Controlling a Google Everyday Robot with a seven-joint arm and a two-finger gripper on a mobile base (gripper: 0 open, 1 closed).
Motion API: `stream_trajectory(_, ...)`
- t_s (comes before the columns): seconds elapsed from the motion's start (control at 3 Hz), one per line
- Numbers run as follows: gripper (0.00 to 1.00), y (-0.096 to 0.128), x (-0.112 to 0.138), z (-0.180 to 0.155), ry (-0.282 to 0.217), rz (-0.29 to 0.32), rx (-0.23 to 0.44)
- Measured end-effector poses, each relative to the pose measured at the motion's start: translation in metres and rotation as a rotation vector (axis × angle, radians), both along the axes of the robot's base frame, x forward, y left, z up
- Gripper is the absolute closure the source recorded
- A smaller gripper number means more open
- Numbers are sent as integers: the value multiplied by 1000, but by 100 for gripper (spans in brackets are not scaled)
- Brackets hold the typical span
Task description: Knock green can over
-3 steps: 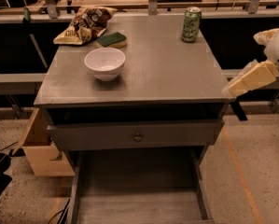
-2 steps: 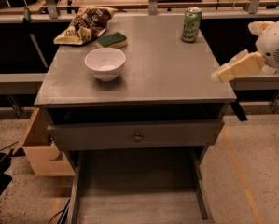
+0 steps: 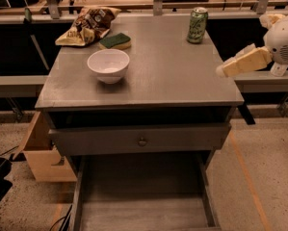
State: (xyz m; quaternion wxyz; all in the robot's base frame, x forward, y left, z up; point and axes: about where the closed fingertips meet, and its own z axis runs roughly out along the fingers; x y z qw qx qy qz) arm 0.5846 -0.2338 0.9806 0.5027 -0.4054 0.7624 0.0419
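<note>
- The green can [image 3: 197,25] stands upright near the far right corner of the bench [image 3: 172,78].
- The gripper [image 3: 223,70] hovers at the bench's right edge, apart from the can; its jaws are fully open.
- A white bowl [image 3: 108,65] sits left of centre.

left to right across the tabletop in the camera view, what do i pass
white bowl → green can → pincer, hovering just off the right edge of the table. The chip bag and sponge lie behind the bowl in the same stretch, so they are left out.
</note>
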Motion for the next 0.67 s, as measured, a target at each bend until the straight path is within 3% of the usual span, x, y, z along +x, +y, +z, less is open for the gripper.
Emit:
stream_trajectory(0.33,0,2,10,-1,-13,-12,43)
stream_trajectory(0.67,0,-3,42,-1,-89,-34,169)
